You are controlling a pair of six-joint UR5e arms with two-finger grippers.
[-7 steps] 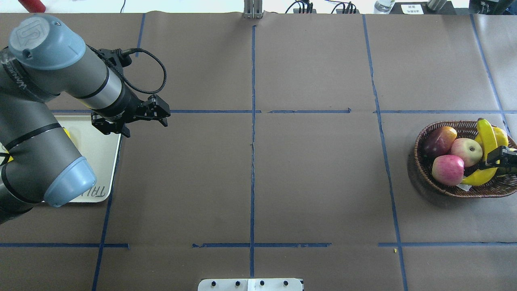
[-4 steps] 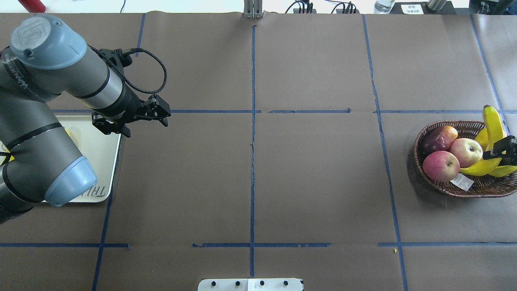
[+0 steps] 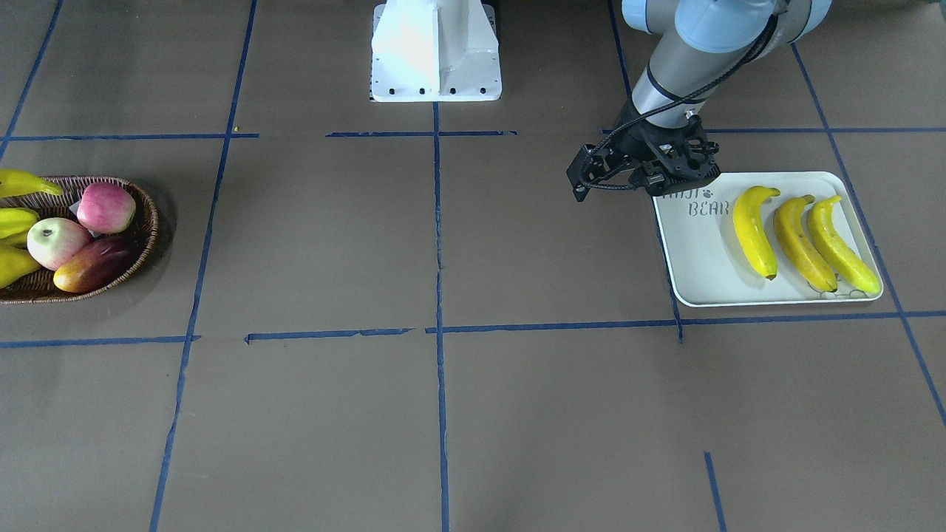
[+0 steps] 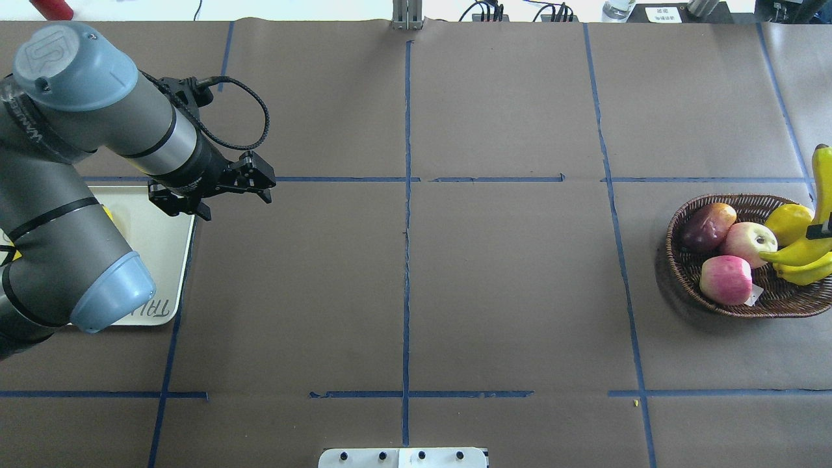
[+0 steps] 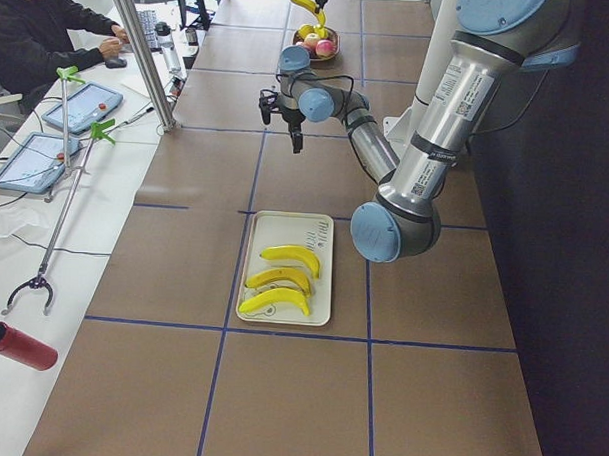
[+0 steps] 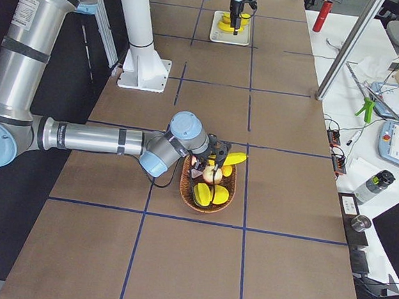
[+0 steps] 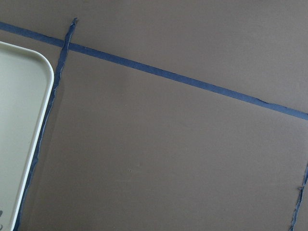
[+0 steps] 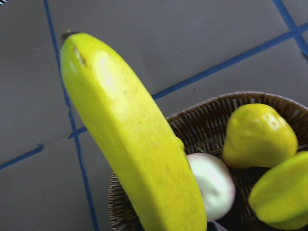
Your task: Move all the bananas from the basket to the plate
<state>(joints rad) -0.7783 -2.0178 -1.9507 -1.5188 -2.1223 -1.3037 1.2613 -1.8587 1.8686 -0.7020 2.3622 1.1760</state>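
Observation:
My right gripper (image 4: pixel 821 229) shows only at the overhead view's right edge. It is shut on a long yellow banana (image 4: pixel 823 175) and holds it above the wicker basket (image 4: pixel 682 273). The banana fills the right wrist view (image 8: pixel 130 144), above the basket's rim (image 8: pixel 202 115). Three bananas (image 3: pixel 754 229) (image 3: pixel 802 240) (image 3: pixel 842 244) lie side by side on the off-white plate (image 3: pixel 702 258). My left gripper (image 3: pixel 676 181) hangs open and empty over bare table beside the plate, toward the table's middle. The plate's edge shows in the left wrist view (image 7: pixel 19 120).
The basket also holds two apples (image 4: pixel 727 279) (image 4: pixel 749 242), a dark mango (image 4: pixel 707 225) and stubby yellow fruits (image 4: pixel 788 222). The robot's white base (image 3: pixel 436 52) stands at the table's near edge. Blue tape lines cross the brown table.
My right gripper has lifted the banana up out of the basket, toward the overhead view's right edge. The red apple shifted in the basket. The left arm has not moved.

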